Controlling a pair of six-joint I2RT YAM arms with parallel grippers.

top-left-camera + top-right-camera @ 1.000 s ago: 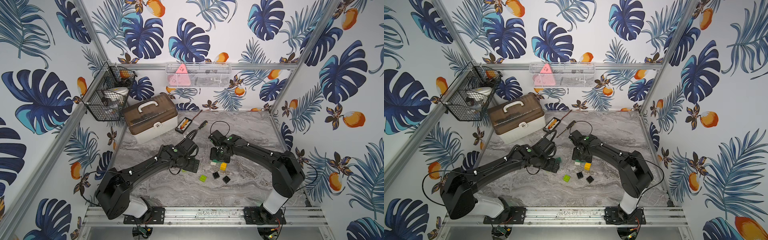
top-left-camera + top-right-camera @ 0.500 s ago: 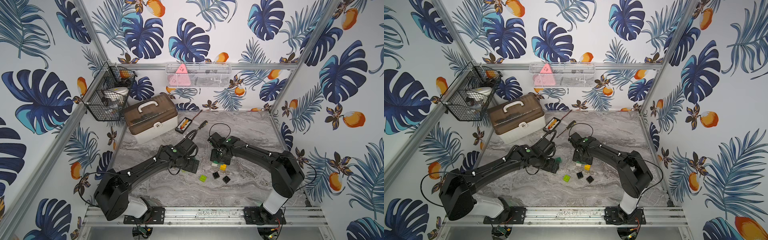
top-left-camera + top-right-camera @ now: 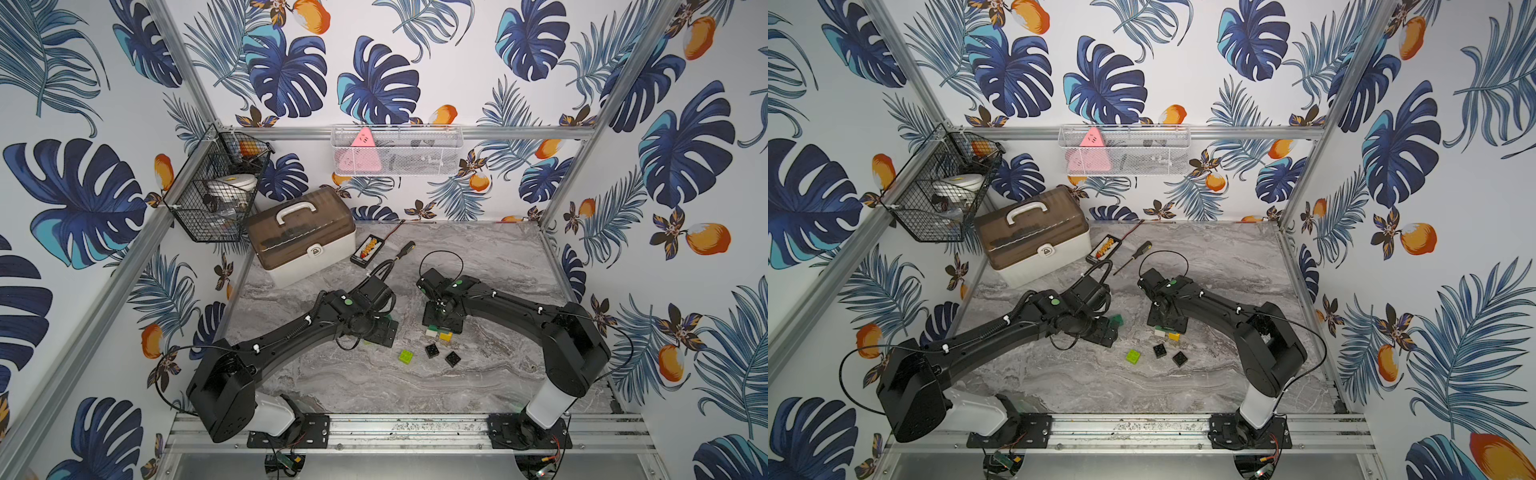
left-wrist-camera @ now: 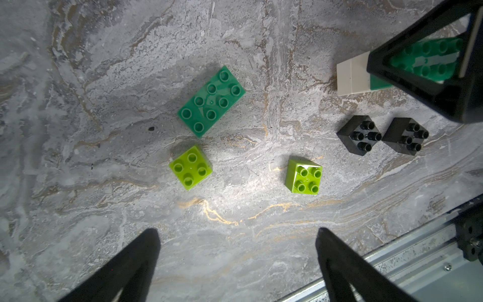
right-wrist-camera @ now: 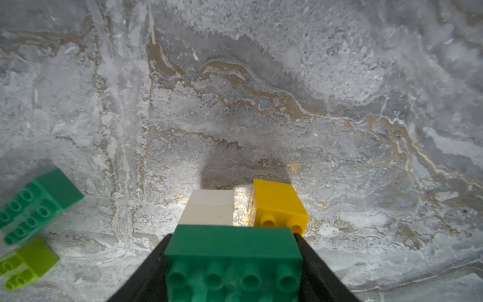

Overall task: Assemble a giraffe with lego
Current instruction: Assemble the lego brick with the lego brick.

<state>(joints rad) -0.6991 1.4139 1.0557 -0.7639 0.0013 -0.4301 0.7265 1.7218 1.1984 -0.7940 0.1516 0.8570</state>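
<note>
We see the giraffe [image 5: 224,235] only part-built, near table centre, w/ the right gripper [image 5: 232,236] clamped on its top piece, the held dark-green brick [image 5: 232,251]. That brick's long axis runs finger to finger, approx. across the table; studs point up toward the wrist. A white stack [image 5: 209,206] sits flush under the end nearer the left arm. A yellow brick [image 5: 277,204] stands just beside it under the other end, studs showing, so we can't tell if it's seated.

Room: bare marble table [image 3: 498,374] on the far & right sides. The front rail [image 4: 392,264] is the nearest edge, beyond the black bricks [image 4: 359,134].

The left gripper [image 4: 236,232] hangs spread wide, holding nothing, by a loose dark-green brick [image 4: 211,102] & two lime bricks [image 4: 190,167].

Looks: smooth plastic, deep green over plain white, round hollow studs.
</note>
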